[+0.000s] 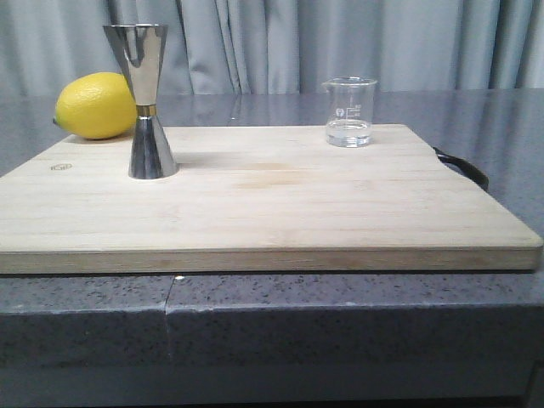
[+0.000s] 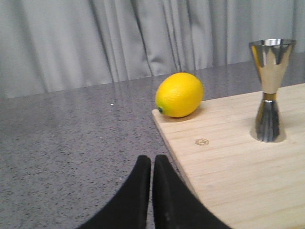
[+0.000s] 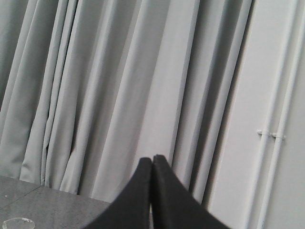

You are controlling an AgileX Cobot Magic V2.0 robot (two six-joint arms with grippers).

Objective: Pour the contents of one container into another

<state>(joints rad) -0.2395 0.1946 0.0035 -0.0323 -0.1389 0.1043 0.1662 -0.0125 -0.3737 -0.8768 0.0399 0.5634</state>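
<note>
A small clear glass beaker [image 1: 349, 111] with white marks and some clear liquid stands upright at the back right of the wooden board [image 1: 255, 212]. The tall steel jigger [image 1: 148, 102] with a gold waist band stands upright at the board's back left; the left wrist view also holds the jigger [image 2: 269, 90]. Neither gripper shows in the front view. My left gripper [image 2: 152, 160] is shut and empty, low over the counter off the board's left edge. Raised and aimed at the curtain, my right gripper [image 3: 152, 160] is shut and empty, with the beaker's rim [image 3: 16, 223] just showing at the frame's corner.
A yellow lemon [image 1: 95, 104] lies on the board's back left corner, close to the jigger; the left wrist view shows the lemon [image 2: 179, 94] too. A black handle [image 1: 463, 166] sticks out from the board's right side. Grey speckled counter [image 1: 255, 314] surrounds the board, with curtains behind.
</note>
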